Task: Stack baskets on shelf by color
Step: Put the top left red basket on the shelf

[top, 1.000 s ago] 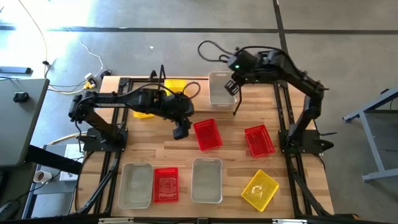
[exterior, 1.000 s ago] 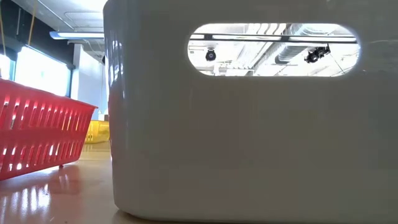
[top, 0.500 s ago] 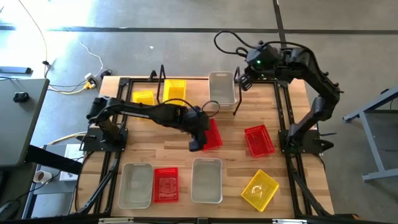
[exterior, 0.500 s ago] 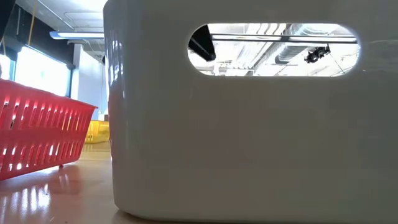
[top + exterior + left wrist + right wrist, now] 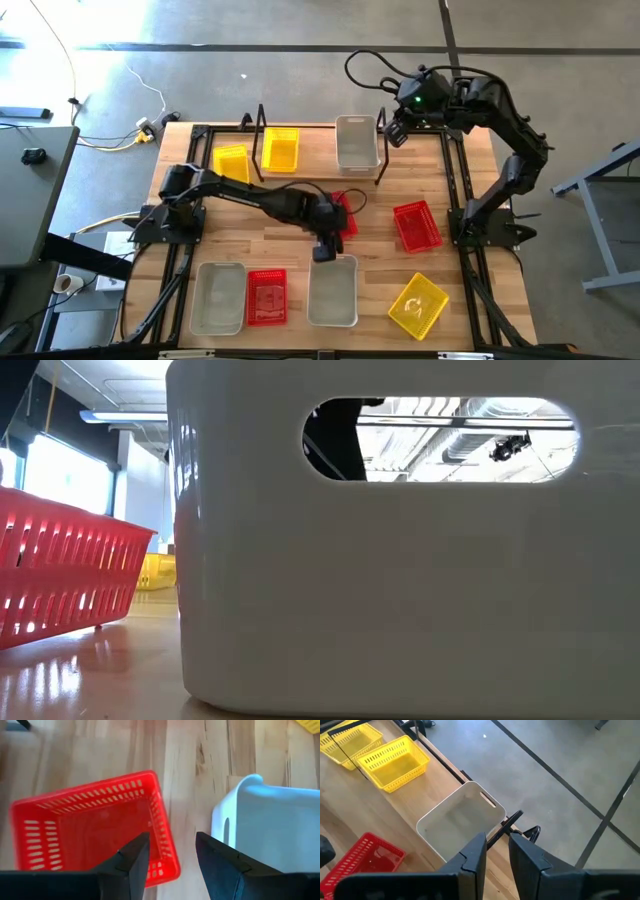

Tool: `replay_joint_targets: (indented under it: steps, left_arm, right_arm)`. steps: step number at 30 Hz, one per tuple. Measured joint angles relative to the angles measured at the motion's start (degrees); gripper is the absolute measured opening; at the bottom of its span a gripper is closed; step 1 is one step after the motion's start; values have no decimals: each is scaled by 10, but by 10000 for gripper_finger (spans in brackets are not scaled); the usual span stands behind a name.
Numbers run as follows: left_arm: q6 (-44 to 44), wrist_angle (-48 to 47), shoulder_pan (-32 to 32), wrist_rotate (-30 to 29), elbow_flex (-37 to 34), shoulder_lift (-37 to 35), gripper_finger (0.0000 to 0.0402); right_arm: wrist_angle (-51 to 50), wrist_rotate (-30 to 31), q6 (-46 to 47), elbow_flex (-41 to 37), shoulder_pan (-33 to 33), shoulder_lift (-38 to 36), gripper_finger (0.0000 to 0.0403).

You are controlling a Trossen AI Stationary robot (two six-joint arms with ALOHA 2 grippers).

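Left claw point(image 5: 170, 865): hanging partly open, empty, over mid-surface between red basket point(image 5: 95, 832) and grey basket point(image 5: 270, 830). Right claw point(image 5: 495, 855): hovering slightly open, empty, above far-edge grey basket point(image 5: 457, 822).

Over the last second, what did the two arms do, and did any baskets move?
The left gripper moved down and across from beside the middle red basket to the near grey basket, open and empty. The right gripper pulled back from the grey basket on the shelf. The baskets stayed put.
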Motion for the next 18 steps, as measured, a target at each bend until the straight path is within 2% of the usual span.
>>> replay_joint_targets:
  steps: [18]
  left_arm:
    - [-25,28,-6,-20,0,84,149]
  right_arm:
    - [0,-8,0,0,0,0,71]
